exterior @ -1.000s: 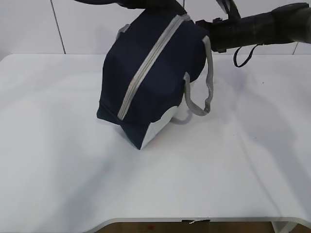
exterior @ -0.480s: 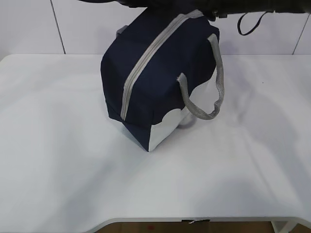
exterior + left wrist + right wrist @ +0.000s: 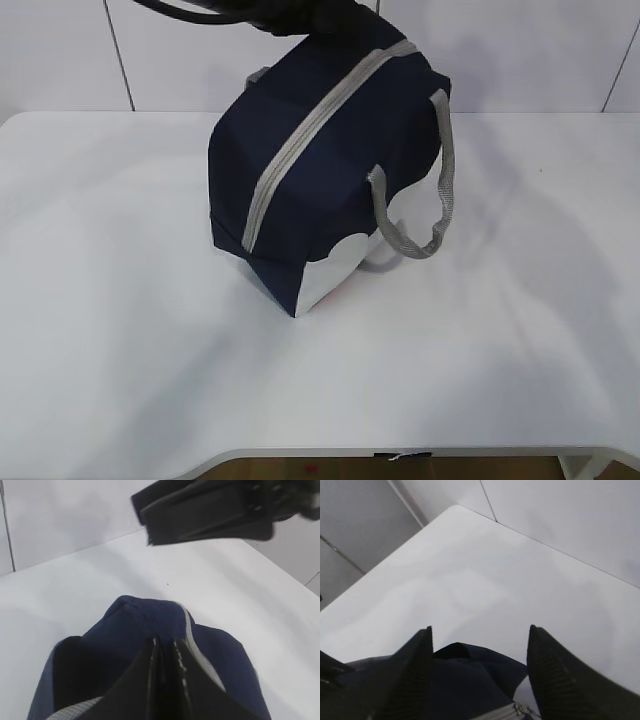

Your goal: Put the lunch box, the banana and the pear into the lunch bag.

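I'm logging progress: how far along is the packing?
Looks nearly finished: the lunch bag is zipped shut, with no box or fruit on the table. The left gripper is shut on the bag's top; the right gripper is open above it. Contents aren't visible.

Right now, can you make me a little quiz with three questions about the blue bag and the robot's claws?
1. True or false: the zipper on the lunch bag is zipped shut.
2. Which gripper has its jaws wide apart? A) the left gripper B) the right gripper
3. Fill in: the left gripper is shut on the bag's top ____.

Key
1. True: the grey zipper runs closed along the bag, and no banana, pear or lunch box is in view.
2. B: its two fingers stand apart above the bag, holding nothing.
3. Fabric: it pinches the navy cloth beside the zipper.
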You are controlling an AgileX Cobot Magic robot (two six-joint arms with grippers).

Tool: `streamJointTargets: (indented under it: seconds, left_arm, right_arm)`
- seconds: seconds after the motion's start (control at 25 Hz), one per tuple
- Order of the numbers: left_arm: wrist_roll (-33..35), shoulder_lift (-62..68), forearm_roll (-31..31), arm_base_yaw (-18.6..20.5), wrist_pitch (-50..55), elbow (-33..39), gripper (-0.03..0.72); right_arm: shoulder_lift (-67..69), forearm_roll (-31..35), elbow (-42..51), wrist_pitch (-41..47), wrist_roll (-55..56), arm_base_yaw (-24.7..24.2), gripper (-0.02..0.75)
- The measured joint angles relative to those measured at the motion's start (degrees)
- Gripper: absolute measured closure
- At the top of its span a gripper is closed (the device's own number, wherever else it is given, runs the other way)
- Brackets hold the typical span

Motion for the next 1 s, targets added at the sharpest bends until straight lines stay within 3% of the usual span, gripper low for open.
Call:
streamJointTargets:
  seconds: [0.32, 0.44, 0.6, 0.68, 0.84, 1.0]
  left_arm:
    - [-0.2, 2.5, 1.45, 0.0, -0.95, -0.46, 0.64]
    - [-0.2, 3.43, 2.95, 0.0, -1.11, -0.46, 0.533]
    - [-0.25, 4.18, 3.73, 0.0, -1.11, -0.46, 0.298]
    - [-0.25, 4.18, 3.86, 0.0, -1.11, -0.46, 0.229]
    - [-0.25, 4.18, 4.37, 0.0, -0.52, -0.46, 0.195]
    - [-0.34, 2.49, 9.88, 0.0, -0.13, -0.46, 0.19]
  right_arm:
    - [-2.94, -15.55, 0.0, 2.07, 7.22, 0.0, 0.262]
    - [-3.74, -18.58, 0.0, 2.29, 9.29, 0.0, 0.262]
    - [-5.47, -20.12, 0.0, 2.38, 11.12, 0.0, 0.261]
    - [-6.67, -20.45, 0.0, 2.38, 11.94, 0.0, 0.261]
    - [-8.84, -21.06, 0.0, 2.54, 13.44, 0.0, 0.261]
    - [-11.46, -21.74, 0.0, 2.77, 14.5, 0.0, 0.261]
